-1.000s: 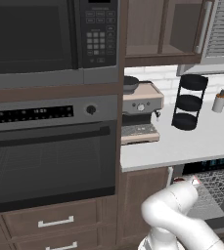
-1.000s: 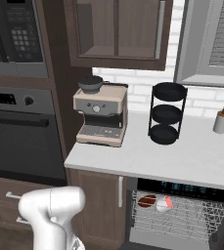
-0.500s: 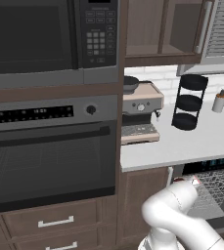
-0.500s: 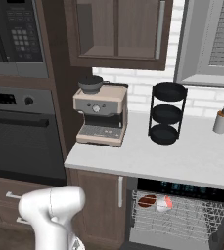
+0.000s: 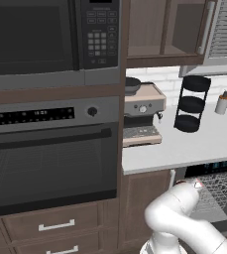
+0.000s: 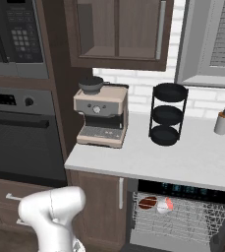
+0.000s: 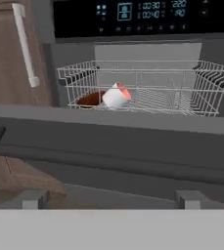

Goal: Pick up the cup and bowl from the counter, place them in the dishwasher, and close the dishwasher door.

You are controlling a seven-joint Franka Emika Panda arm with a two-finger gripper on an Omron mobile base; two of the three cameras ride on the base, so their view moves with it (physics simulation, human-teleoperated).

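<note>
Little visible change across last second: both base views nearly match their earlier pictures. White robot arm (image 5: 184,218) has moved slightly. Small reddish-brown bowl (image 6: 148,202) and white cup with red inside (image 6: 164,205) lie in same spot in grey wire rack (image 6: 182,219) of open dishwasher (image 6: 182,189), touching as before. Black three-tier rack (image 6: 167,114), beige coffee machine (image 6: 101,115) unmoved on pale grey-white counter (image 6: 182,157).

An espresso machine (image 6: 101,116) sits beside a black three-tier rack (image 6: 167,114) (well apart from a small bottle (image 6: 222,121)).
</note>
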